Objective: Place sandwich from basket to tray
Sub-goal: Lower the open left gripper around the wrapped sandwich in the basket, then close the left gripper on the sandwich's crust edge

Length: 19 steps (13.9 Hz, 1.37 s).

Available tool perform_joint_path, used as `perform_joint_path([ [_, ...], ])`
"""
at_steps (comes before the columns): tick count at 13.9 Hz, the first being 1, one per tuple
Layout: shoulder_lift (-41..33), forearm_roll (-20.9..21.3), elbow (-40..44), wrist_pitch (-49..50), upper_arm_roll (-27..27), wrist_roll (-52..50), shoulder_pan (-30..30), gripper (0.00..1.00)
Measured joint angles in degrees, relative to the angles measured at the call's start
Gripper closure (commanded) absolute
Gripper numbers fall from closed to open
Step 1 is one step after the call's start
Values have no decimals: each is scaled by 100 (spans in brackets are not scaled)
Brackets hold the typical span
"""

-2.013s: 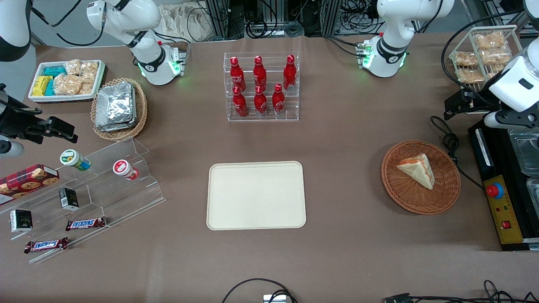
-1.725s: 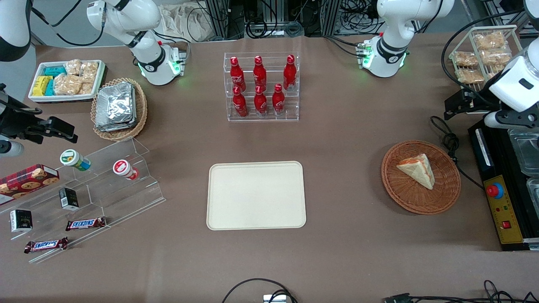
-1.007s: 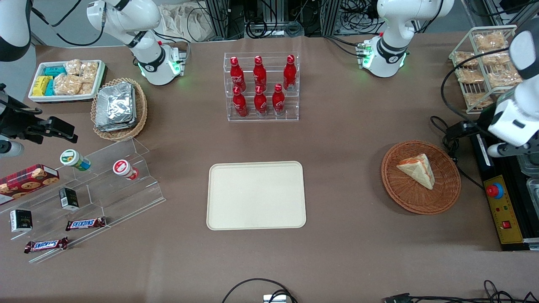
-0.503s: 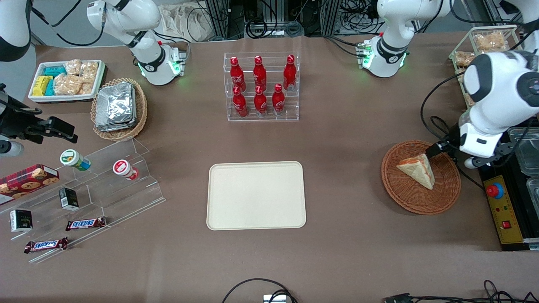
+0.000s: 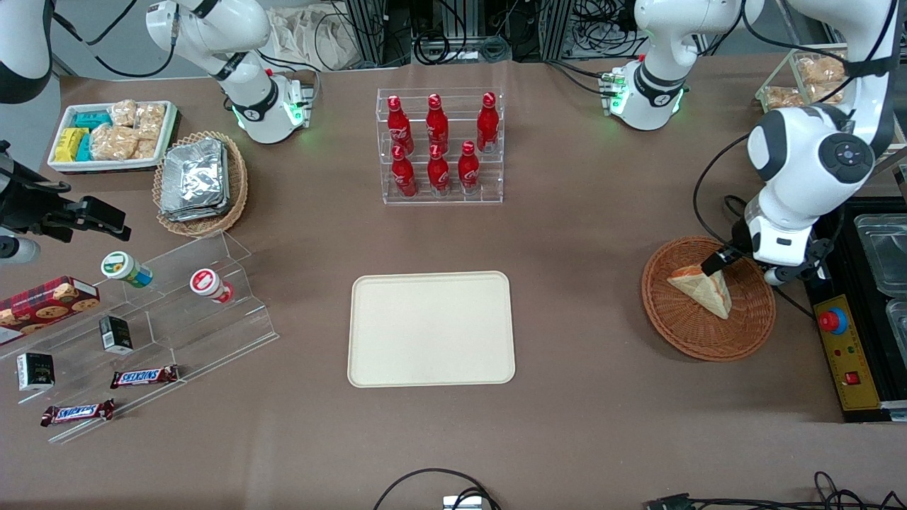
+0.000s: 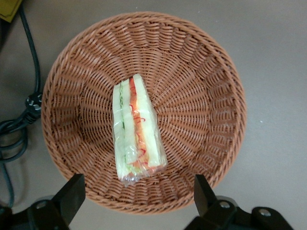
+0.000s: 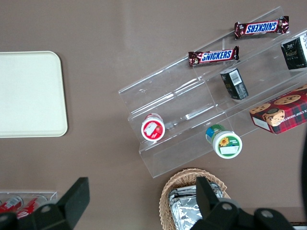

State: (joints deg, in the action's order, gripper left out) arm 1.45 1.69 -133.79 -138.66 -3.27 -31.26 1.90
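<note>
Hovering wide open, the gripper [image 6: 136,201] sits above the sandwich [image 6: 136,129] in the basket [image 6: 211,96], right of frame in the front view. Risk: slick wrap slipping, or fingers snagging wicker. The tray [image 5: 431,329] waits mid-frame, well apart.

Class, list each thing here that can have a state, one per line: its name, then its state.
Triangular white-bread sandwich in clear wrap: wrapped, lying in the basket, not gripped.
Round reddish-brown wicker basket: holds only the sandwich.
Flat cream rectangular tray: nothing on it.
Left arm's gripper: open, above the basket.
</note>
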Motion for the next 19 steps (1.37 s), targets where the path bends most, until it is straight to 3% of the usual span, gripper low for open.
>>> perform_joint_path([
  [8, 706, 0, -118, -951, -8, -258, -216, 0],
  [17, 1112, 0, -129, -1291, 44, -1235, -182, 0],
  [18, 1138, 0, -129, -1307, 44, -1254, -178, 12],
  [19, 1159, 0, -129, -1326, 44, -1265, -173, 31],
])
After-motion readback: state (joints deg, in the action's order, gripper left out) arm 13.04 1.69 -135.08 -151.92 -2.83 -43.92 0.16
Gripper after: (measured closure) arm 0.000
